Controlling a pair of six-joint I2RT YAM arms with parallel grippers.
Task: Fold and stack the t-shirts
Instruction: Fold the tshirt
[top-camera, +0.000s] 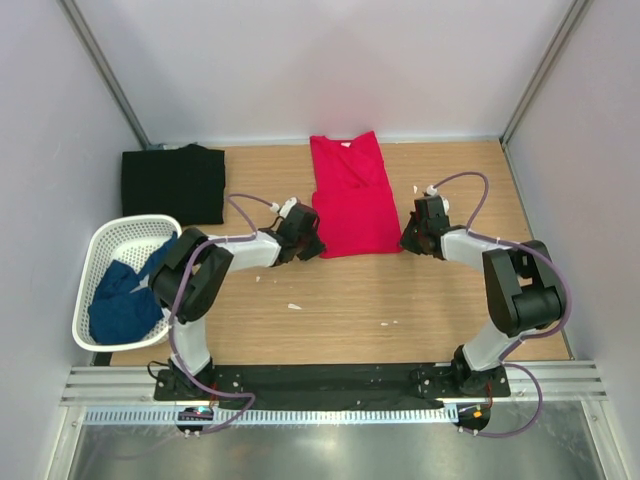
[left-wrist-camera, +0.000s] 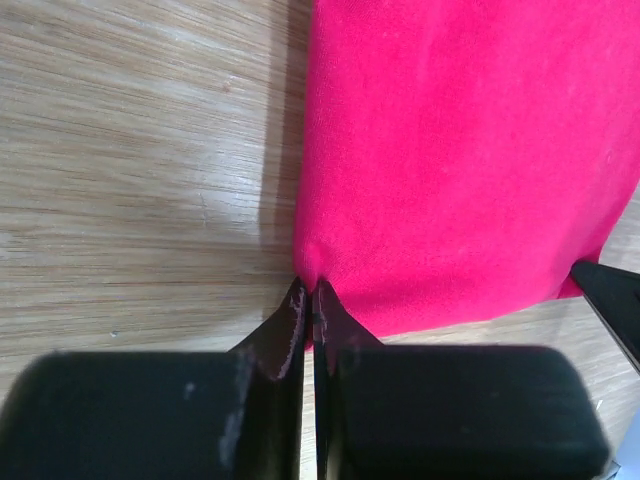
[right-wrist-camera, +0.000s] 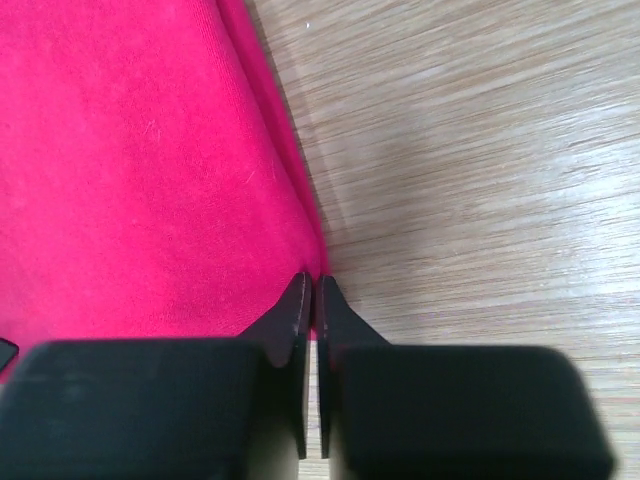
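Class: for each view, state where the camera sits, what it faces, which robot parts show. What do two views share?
Top external: overhead behind the bases, facing down on the table; left arm and right arm show.
Left wrist: behind the left gripper, facing a red t-shirt corner; shut jaws show.
Right wrist: same, right gripper, opposite corner.
Shared: red t-shirt.

The left arm (top-camera: 215, 262) and right arm (top-camera: 505, 275) are bent and reached inward toward mid-frame in the top view, wrists held low. The left gripper (left-wrist-camera: 311, 288) jaws are pressed together, tips forward; the right gripper (right-wrist-camera: 312, 282) jaws are closed to a sliver.
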